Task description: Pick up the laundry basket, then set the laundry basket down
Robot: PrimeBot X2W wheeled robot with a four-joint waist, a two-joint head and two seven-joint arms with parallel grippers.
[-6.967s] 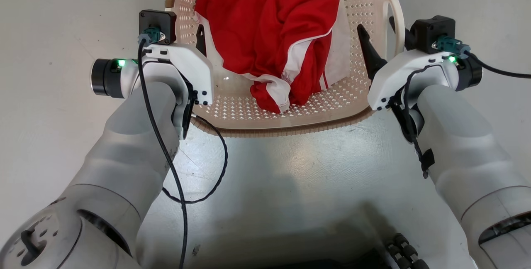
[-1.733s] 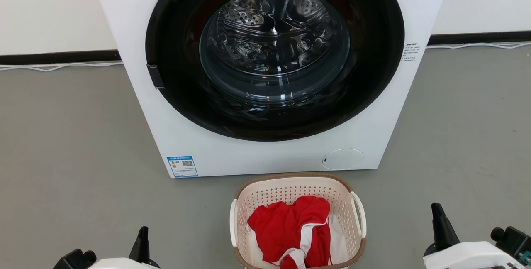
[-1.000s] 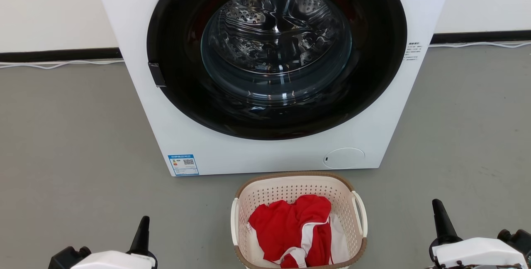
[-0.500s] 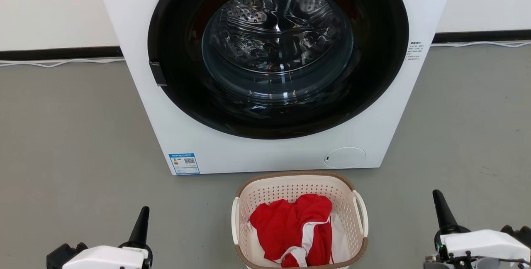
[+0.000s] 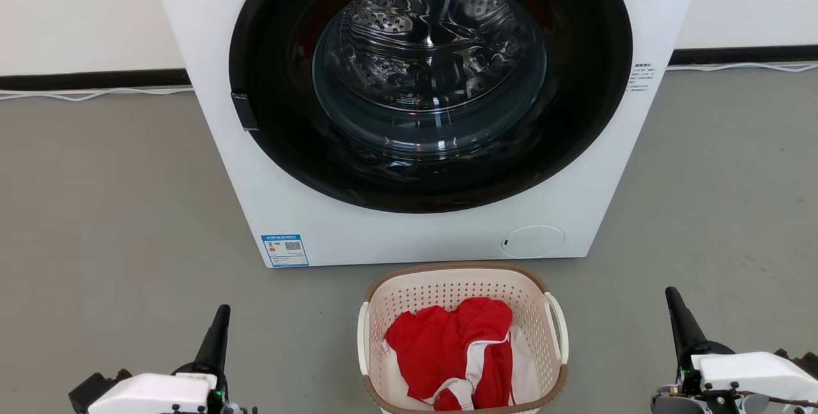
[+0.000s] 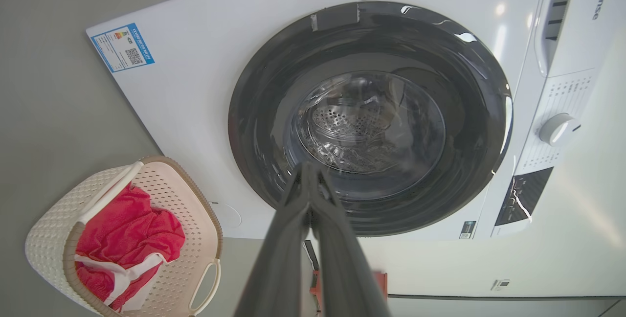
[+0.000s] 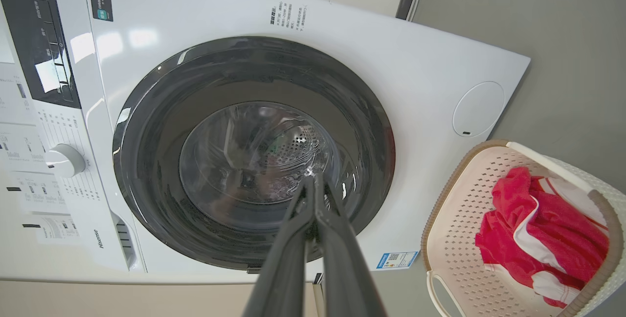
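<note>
The laundry basket [image 5: 441, 286], cream perforated plastic with a brown rim and white loop handles, stands on the grey floor just in front of the washing machine, holding a red and white garment [image 5: 454, 350]. It also shows at the lower left of the left wrist view as the basket [image 6: 186, 209] and at the lower right of the right wrist view as the basket [image 7: 459, 238]. My left gripper [image 5: 221, 312] is shut and empty, well to the basket's left. My right gripper [image 5: 671, 296] is shut and empty, well to its right. Both point up toward the machine, apart from the basket.
The white front-loading washing machine [image 5: 409, 235] with its dark round glass door [image 5: 428, 75] stands right behind the basket. A wall with a dark baseboard [image 5: 89, 78] and a white cable runs behind. Grey floor lies on both sides.
Over the last second both grippers have risen slightly in the head view and the picture has crept a little. The basket stays on the floor, untouched. Seven seconds ago the grippers were at its sides.
</note>
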